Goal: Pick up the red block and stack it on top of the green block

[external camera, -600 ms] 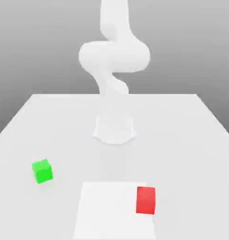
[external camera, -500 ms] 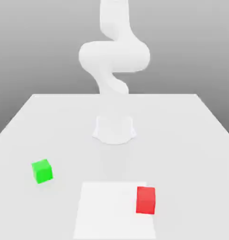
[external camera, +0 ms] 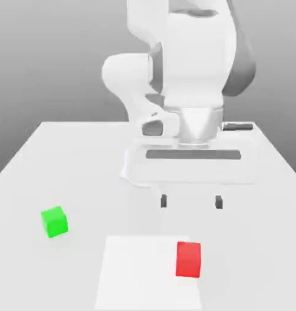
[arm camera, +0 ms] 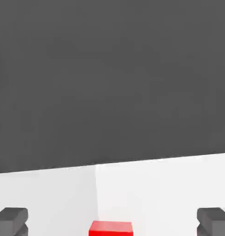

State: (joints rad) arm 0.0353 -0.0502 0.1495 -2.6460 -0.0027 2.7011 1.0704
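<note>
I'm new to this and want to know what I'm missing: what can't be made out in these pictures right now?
- Red block, hand view: its lower part is cut off by the picture's edge.
- Robot base, exterior view: partly hidden behind the gripper.
- Arm's top, exterior view: cut off by the upper edge.

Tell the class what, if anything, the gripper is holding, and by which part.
Nothing is held: the gripper is open above the table, and the red block sits below it, untouched.
</note>
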